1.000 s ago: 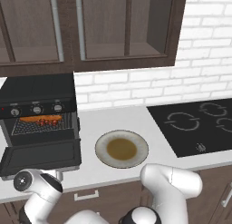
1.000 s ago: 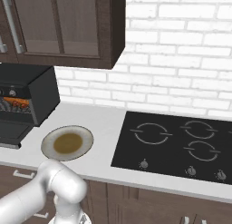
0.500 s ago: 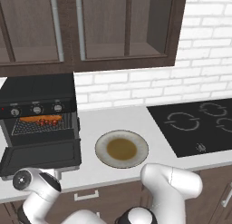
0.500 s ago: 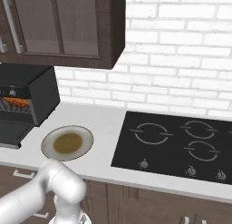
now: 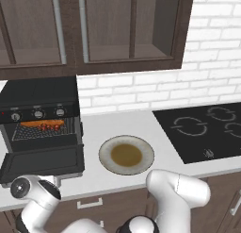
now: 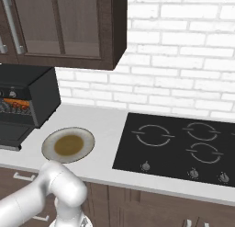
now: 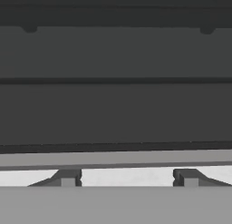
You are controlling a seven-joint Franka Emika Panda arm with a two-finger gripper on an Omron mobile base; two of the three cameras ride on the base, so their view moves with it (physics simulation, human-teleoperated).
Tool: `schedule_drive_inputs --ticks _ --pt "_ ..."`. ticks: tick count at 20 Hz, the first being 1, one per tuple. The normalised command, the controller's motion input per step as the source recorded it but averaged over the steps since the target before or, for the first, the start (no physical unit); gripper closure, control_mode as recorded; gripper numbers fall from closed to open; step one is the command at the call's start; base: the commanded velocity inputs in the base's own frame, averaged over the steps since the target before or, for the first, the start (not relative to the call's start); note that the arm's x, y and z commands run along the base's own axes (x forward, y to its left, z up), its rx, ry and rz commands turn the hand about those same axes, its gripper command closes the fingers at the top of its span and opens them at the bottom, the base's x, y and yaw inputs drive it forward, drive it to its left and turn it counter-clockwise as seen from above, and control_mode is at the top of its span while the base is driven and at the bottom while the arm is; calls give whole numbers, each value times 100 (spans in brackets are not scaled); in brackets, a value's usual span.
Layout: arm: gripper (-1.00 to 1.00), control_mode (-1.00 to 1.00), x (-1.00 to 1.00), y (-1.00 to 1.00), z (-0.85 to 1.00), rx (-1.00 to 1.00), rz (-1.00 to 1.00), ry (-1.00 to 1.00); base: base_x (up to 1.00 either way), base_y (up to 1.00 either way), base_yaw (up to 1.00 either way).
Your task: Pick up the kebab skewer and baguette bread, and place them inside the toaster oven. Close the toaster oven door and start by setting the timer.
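Both baguette bread (image 5: 34,124) & kebab skewer (image 5: 52,127) on toaster oven (image 5: 40,104) rack.

Light: even and soft, with no visible source (rendered scene).
Shadows: faint on the counter (image 5: 141,121) around the plate (image 5: 126,154); the toaster oven (image 5: 40,115) interior stays dim behind its rack.
Glare: none on the stovetop (image 6: 176,148) right of the plate.
Sharpness: both base views slightly soft; hand view dark, low contrast.

base views: behind, looking down, share plate (image 5: 126,155) | hand view: close, dark panel (image 7: 116,82)
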Motion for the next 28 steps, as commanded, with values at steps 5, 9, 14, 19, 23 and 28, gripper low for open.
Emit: schedule_drive_inputs --ticks 5,9,14,19,23,28 --pt "-100 -100 23 0 -11 0 0 0 0 0 0" --pt "-100 -100 20 0 0 0 0 0 0 0 0" --pt "-100 -100 32 0 14 0 0 -2 0 0 0" --pt "-100 -100 22 0 39 0 -3 -1 0 0 0" --pt "-100 -100 22 -1 61 0 -5 0 0 0 0" --pt "-100 -100 18 -5 72 0 -6 -3 0 0 0"
